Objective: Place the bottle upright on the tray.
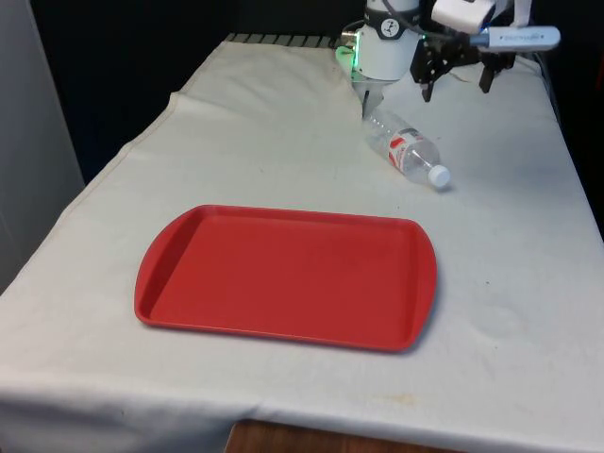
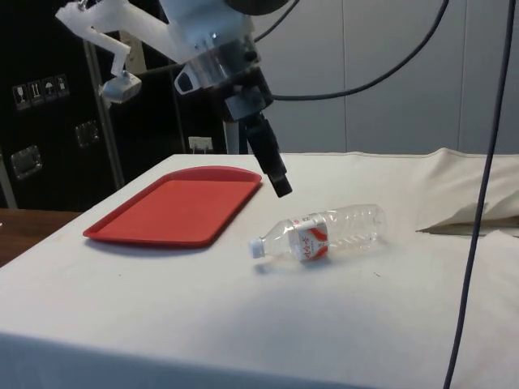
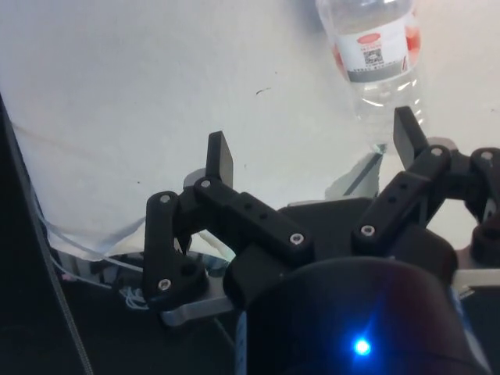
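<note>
The table (image 1: pixel 528 311) is covered in a white cloth (image 1: pixel 283 142) that hangs over its edges. On it, toward the near edge in the front view, lies a red tray (image 1: pixel 283 278) with a raised rim and rounded corners; nothing is in it.

Above the far end of the table hangs the white arm (image 2: pixel 203 36), carrying the black gripper (image 3: pixel 308 144). Its 2 fingers (image 3: pixel 220 156) are spread wide apart and grasp nothing. In the side view the gripper (image 2: pixel 276 174) hovers in the air over the cloth, just above the bottle and not touching it.

The bottle (image 1: pixel 408 147) is a clear plastic one with a red and white label and a white cap (image 1: pixel 440 176). It lies on its side on the cloth beyond the tray's far right corner in the front view, well apart from the tray, with the cap pointing toward the table's near edge. In the side view the bottle (image 2: pixel 323 233) rests to the right of the tray.
</note>
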Controlling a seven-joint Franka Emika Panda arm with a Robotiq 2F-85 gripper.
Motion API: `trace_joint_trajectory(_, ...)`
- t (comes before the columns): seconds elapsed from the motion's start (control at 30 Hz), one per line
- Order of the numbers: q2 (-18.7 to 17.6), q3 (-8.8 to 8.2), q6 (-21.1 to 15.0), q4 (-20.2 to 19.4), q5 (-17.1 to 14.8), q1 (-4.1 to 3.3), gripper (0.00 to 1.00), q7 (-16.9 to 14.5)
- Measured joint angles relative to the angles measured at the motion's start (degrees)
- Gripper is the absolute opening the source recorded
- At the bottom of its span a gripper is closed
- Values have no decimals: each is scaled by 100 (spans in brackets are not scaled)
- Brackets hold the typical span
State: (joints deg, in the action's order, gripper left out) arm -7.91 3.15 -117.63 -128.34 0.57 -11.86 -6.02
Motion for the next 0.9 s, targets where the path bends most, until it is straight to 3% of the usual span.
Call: trace_joint_trajectory(0.9,-596,-52,252,212,286,6,100,115)
